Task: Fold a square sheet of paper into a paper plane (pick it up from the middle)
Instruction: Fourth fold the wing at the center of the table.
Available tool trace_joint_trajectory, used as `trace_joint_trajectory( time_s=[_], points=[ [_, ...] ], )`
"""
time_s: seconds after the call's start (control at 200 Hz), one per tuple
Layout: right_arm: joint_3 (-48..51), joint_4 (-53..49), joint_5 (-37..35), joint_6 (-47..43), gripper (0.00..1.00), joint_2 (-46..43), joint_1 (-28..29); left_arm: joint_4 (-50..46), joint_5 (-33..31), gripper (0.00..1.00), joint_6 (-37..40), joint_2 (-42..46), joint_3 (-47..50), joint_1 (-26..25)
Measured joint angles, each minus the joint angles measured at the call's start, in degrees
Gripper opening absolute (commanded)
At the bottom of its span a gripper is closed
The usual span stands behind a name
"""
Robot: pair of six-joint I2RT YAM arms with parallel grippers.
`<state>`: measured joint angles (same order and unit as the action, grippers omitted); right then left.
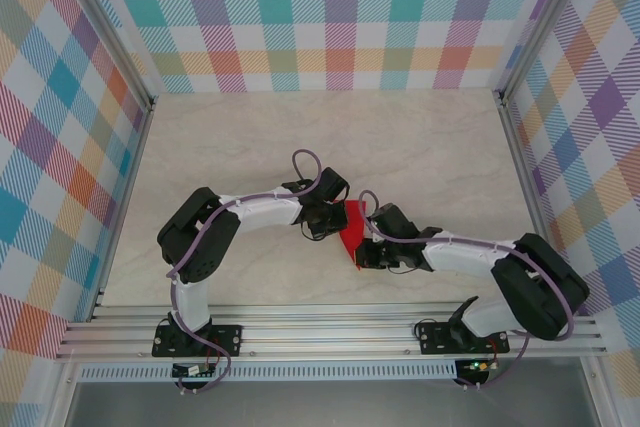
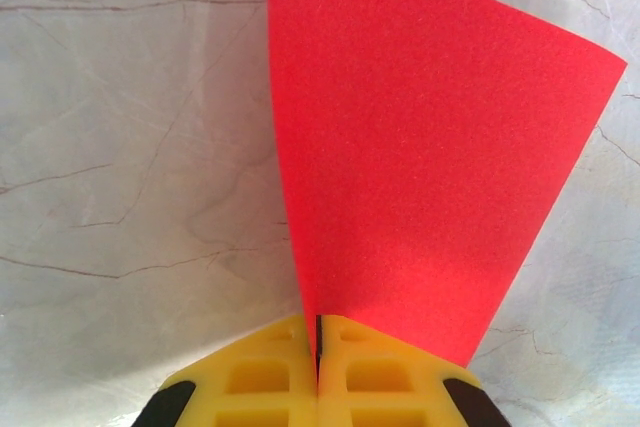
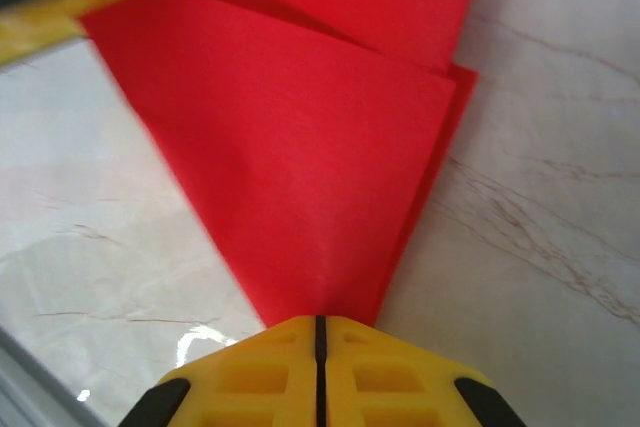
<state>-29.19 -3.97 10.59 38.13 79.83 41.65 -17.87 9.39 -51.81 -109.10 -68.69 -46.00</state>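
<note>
- Red paper plane [image 1: 351, 233] held between both arms, mid-worktop [image 1: 240, 147], toward its near edge.
- Left gripper [image 2: 317, 345] clamped tight on one end.
- Right gripper [image 3: 320, 332] pinched closed on the other end.

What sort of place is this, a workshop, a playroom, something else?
Most likely a robot test booth in a lab: checked panels wall in a pale marbled table, and a left arm and right arm are bolted to a metal rail at its edge.
</note>
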Motion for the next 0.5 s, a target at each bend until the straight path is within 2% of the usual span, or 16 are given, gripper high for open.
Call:
trace_joint_trajectory(
  time_s=[0.34, 0.5],
  points=[
    [-4.15, -5.57, -1.14, -3.08, 0.09, 2.69, -0.48, 0.22, -1.11, 0.00, -1.16, 1.42, 1.03, -0.09],
    [-4.52, -8.83, -2.49, -5.49, 0.17, 0.33, -0.81, 0.17, -1.07, 0.00, -2.01, 1.66, 1.42, -0.09]
  ],
)
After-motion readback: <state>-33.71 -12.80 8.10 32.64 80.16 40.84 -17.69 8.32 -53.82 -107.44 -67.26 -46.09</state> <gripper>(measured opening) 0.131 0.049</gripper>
